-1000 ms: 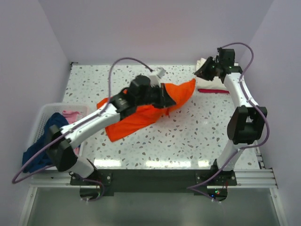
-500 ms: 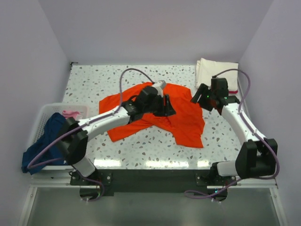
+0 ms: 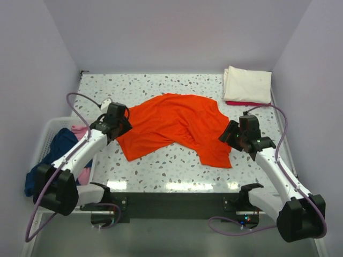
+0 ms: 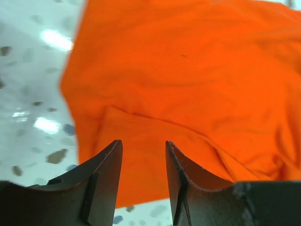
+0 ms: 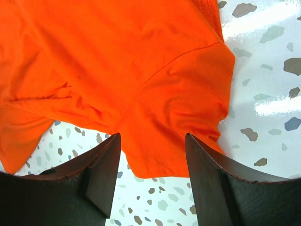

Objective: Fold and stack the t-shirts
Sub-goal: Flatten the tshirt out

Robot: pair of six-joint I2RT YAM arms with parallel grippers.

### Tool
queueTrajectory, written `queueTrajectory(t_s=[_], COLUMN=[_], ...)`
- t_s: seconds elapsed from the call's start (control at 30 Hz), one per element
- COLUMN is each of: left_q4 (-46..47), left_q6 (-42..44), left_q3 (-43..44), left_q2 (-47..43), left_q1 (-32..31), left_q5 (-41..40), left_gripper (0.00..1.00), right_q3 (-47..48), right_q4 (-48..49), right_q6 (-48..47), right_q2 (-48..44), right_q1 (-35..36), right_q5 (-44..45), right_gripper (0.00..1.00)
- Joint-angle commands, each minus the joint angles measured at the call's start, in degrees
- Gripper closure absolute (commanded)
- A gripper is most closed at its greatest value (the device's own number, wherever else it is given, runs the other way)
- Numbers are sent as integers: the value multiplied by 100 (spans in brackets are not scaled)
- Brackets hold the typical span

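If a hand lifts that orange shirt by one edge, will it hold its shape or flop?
Probably flops: the orange t-shirt lies wrinkled and creased, like soft cloth. Likely light, since it drapes thin and flat. Pushed, it would probably bunch, not slide whole.

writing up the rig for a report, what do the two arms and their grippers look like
Both the left arm and right arm have white links with bulky black joint housings. A thin lilac cable loops loosely along each. The left gripper and right gripper have dark, near-black wedge-shaped fingers that taper to the tips. No markings show.
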Motion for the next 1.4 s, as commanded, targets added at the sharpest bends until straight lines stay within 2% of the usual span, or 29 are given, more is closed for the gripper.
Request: queueTrajectory(t_s=[0.0,0.27,0.4,0.77,1.17,1.33,1.37], left_q4=[-174,20,239,477,494,538,556], left_q6=[-87,-33,-86,36,45,37,45], left_q3=[-116,192,122,148,192,175,166], left_q2=[215,1454,1693,1527,1965,2028,2019], left_q1=[521,777,785,785,785,785,785], left_q5=[-274,-213,-99,174,130,174,192], left_gripper=[54,60,61,61,63,67,71], right_q3=[-73,-169,-161,-222,-284,-240,-240], right_q4=[-170,-179,-197,-241,-311,-574,-601], right_q6=[135,39,12,-102,-76,12,38], right_q2=[-135,-162,-179,-302,-320,-329,-338], right_q1=[-11,-11,-11,-11,-11,-11,-11], right_q5=[229,203,229,317,361,502,519], right_gripper=[40,41,41,41,41,41,40])
